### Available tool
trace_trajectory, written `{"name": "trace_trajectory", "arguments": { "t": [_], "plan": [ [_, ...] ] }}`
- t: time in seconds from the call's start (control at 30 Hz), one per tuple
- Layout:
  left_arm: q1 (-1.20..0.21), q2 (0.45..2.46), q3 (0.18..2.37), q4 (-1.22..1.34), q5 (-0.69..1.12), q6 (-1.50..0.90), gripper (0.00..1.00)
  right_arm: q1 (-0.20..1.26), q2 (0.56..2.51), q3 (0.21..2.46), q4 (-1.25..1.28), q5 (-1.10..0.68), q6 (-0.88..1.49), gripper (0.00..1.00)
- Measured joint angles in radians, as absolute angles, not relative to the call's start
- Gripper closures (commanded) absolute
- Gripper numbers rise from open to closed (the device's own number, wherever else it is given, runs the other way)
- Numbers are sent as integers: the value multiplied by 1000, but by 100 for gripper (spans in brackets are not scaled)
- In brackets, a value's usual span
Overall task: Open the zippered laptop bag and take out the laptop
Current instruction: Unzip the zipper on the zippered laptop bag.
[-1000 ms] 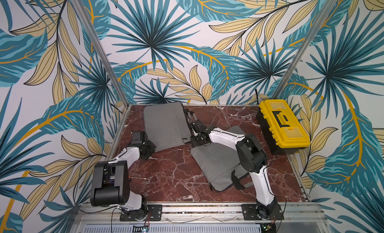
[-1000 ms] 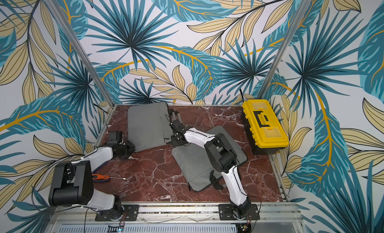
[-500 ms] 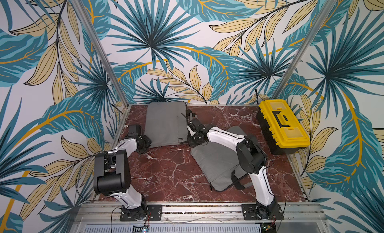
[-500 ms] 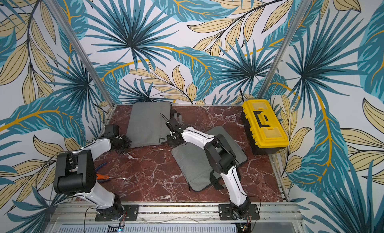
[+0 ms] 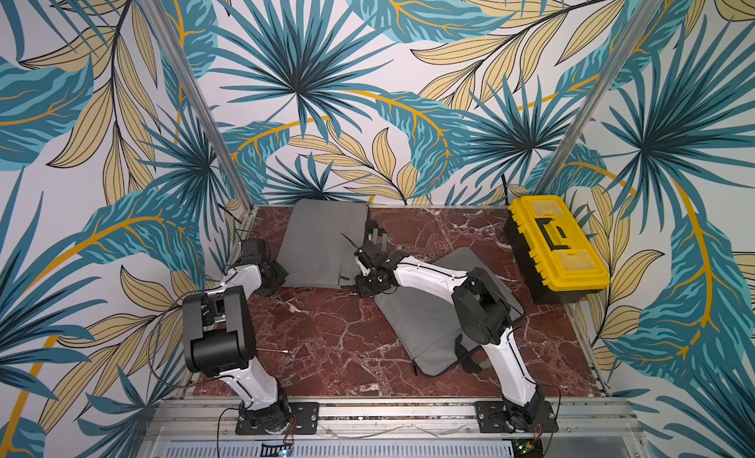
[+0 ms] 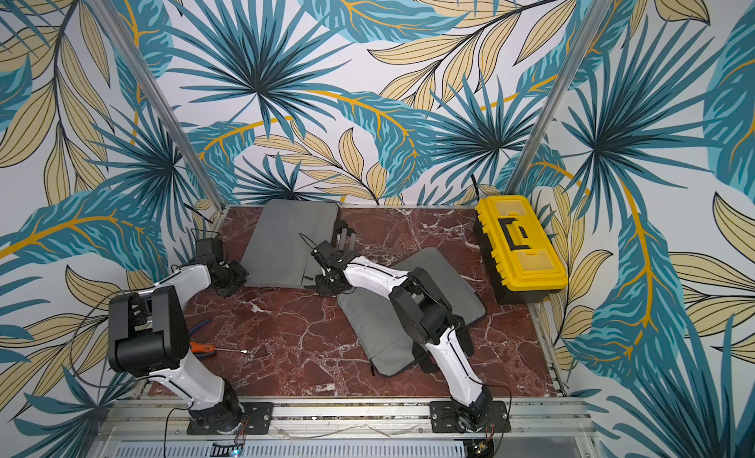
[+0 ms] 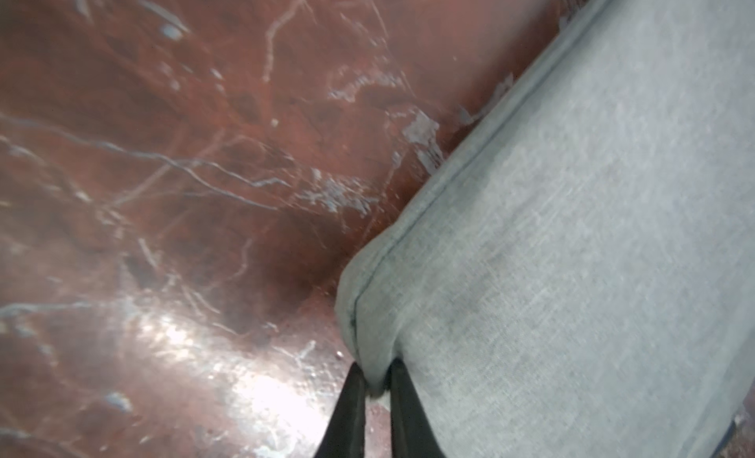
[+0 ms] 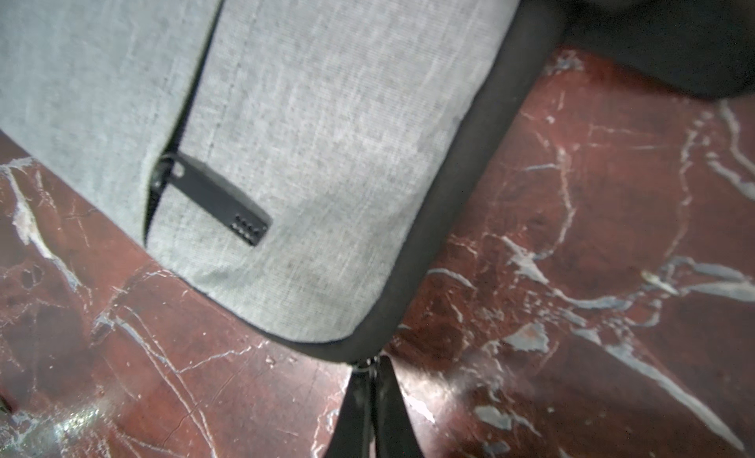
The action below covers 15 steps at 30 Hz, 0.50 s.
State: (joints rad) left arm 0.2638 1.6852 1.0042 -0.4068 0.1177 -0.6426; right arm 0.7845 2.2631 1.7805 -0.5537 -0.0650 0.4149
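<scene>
1. Laptop bag (image 5: 322, 239) lies flat at the far edge of the table (image 5: 327, 333), between both arms.
2. Left gripper (image 7: 375, 380) pinches its corner narrowly.
3. Right gripper (image 8: 369, 372) is clamped tight on the edge zipper pull (image 8: 367, 364).

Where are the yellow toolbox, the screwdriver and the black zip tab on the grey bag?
Toolbox (image 5: 572, 266): in a top view, on its yellow lid.
Screwdriver (image 6: 202, 347): in a top view, on its orange handle.
Zip tab (image 8: 216, 200): right wrist view, on the tab's middle.
</scene>
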Motion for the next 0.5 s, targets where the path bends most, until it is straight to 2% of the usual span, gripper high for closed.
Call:
{"name": "trace_trajectory", "arguments": {
  "t": [0.27, 0.37, 0.5],
  "plan": [
    [274, 1620, 999, -398, 120, -671, 39, 784, 2263, 1781, -562, -65, 415, 100],
    [275, 1540, 976, -390, 134, -700, 31, 785, 2263, 1781, -562, -65, 415, 100],
    [266, 1438, 924, -379, 149, -754, 27, 785, 2263, 1781, -562, -65, 414, 100]
  ]
}}
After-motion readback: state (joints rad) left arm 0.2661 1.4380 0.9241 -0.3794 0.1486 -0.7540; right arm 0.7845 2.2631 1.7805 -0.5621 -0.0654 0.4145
